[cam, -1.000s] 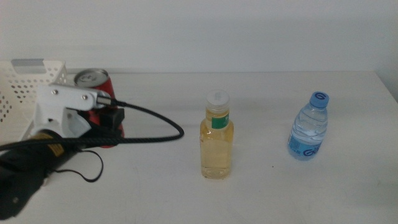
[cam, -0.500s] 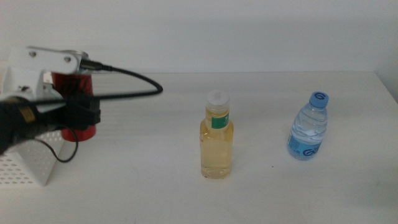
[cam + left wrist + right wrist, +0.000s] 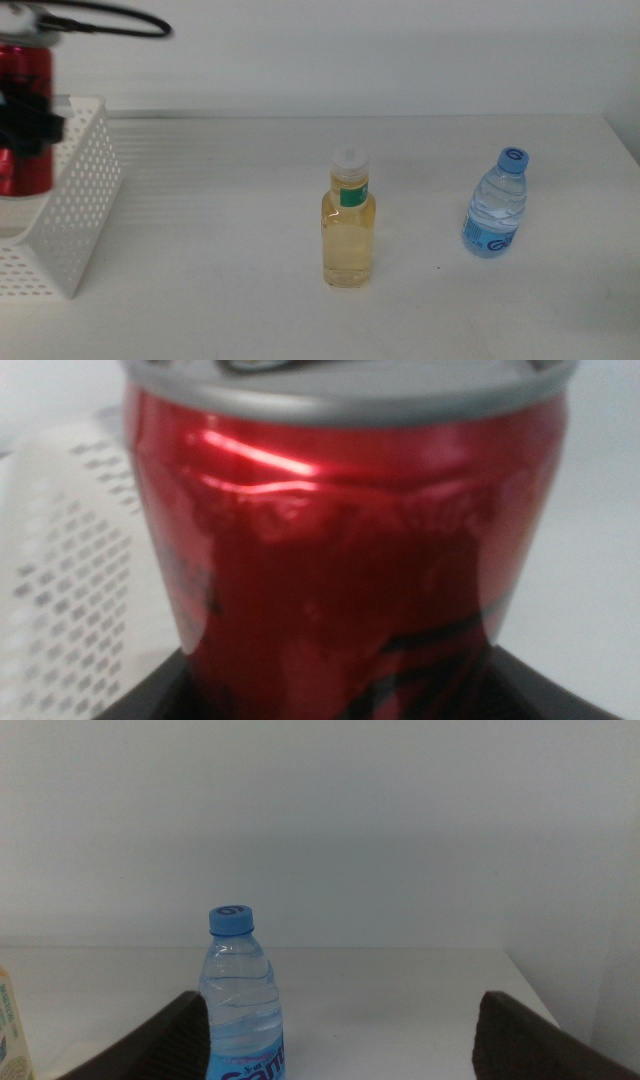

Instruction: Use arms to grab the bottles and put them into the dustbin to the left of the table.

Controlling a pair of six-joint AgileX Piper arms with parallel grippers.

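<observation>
- At the far left edge of the middle frame we now see the can [image 3: 24, 120] held high, over the white bin [image 3: 75, 215]; a second ago it hung above the tabletop [image 3: 220, 250] beside the bin with the left arm already gripping it.
- Half a second ago the can was already off the tabletop and partway to the left; the lift and carry are done, so we judge only the release is left for this first item.
- The left end effector [image 3: 25, 122] pinches the can: in the left wrist frame the can [image 3: 340, 550] fills the picture, with dark jaws hugging its lower sides and the bin's perforated wall [image 3: 60, 590] at the left of that frame.
- The right end effector [image 3: 340, 1050] waits with jaws spread wide; the water bottle [image 3: 240, 1000] stands upright ahead of it.
- Count: one can, in the air; two bottles, both upright and unmoved on the tabletop; one bin.
- The yellow bottle [image 3: 348, 220] stands at mid-frame, the water bottle [image 3: 497, 205] well apart to its right. Two of three items remain to be collected.
</observation>
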